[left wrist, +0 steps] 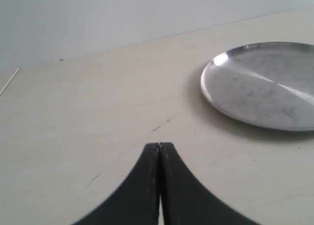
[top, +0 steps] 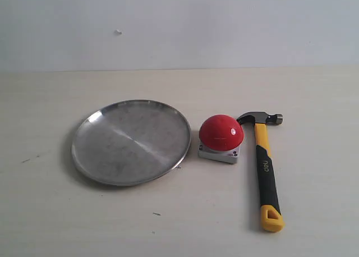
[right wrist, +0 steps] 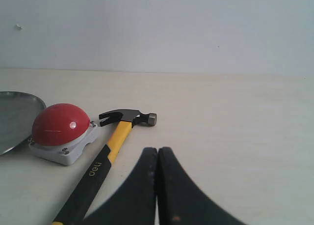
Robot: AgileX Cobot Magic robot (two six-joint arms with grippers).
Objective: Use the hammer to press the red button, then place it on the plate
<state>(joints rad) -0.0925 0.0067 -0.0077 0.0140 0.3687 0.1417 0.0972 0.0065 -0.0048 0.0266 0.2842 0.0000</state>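
The hammer lies flat on the table, dark head away from the camera, yellow loop end nearest it. Its head sits just right of the red button, a glossy dome on a grey square base. The silver plate rests to the button's left and holds nothing. Neither arm shows in the exterior view. My right gripper is shut and holds nothing, with the hammer and the button a short way off beside it. My left gripper is shut on nothing, apart from the plate.
The pale wooden table runs back to a plain white wall. A few small dark marks dot the tabletop in front of the plate.
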